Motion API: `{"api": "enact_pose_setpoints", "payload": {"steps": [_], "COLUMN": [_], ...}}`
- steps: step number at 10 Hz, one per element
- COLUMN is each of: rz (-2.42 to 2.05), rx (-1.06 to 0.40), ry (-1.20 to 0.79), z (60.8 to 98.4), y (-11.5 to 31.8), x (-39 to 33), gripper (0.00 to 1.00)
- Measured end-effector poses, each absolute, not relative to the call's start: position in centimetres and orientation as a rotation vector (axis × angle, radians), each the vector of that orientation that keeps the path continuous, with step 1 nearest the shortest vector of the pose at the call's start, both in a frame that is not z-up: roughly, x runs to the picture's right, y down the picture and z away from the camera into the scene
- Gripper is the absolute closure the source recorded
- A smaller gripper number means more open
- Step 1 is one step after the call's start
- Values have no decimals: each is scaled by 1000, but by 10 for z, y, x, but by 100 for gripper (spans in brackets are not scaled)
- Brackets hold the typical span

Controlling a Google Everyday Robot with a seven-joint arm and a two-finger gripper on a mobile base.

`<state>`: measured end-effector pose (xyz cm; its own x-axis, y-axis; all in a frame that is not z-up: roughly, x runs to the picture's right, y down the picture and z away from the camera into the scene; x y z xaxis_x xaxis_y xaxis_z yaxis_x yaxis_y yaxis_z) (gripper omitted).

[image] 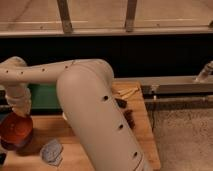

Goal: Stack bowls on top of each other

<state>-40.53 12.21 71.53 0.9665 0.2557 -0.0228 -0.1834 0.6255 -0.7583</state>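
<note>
Round red-brown bowl point(15, 132) at the left edge of the pale wooden worktop point(145, 135). Gripper point(20, 111) directly above it, at the rim; gripping or not, cannot tell. Green mat point(42, 96) behind. Grey carpet point(185, 135) to the right.

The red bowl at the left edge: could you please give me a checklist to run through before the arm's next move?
1. Gripper over the bowl: ok, it sits right at the bowl's top.
2. Hold on the bowl: cannot tell.
3. Bowl resting on the table: cannot tell, and the left edge of the view cuts it off.
4. Second bowl to stack with: cannot tell, only one red shape shows.
5. Grey object clear of the bowl: ok, it lies apart, to the right.
6. Open view of the table's middle: not ok, the arm covers it.
</note>
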Motion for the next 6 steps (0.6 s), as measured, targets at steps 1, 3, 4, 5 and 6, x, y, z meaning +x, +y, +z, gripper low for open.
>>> {"api": "enact_pose_setpoints", "payload": {"steps": [1,3,4,5,6], "rz": [244,223,218,215,209], "rx": [-860,-866,-872,-883,-897], "ry": [-101,-136,-153,-164,-173], "z": [718,720,723,729,733], "y": [122,125,126,128,132], "x": [-407,-416,-418,-419,-423], "gripper": [100,100,100,100,100]}}
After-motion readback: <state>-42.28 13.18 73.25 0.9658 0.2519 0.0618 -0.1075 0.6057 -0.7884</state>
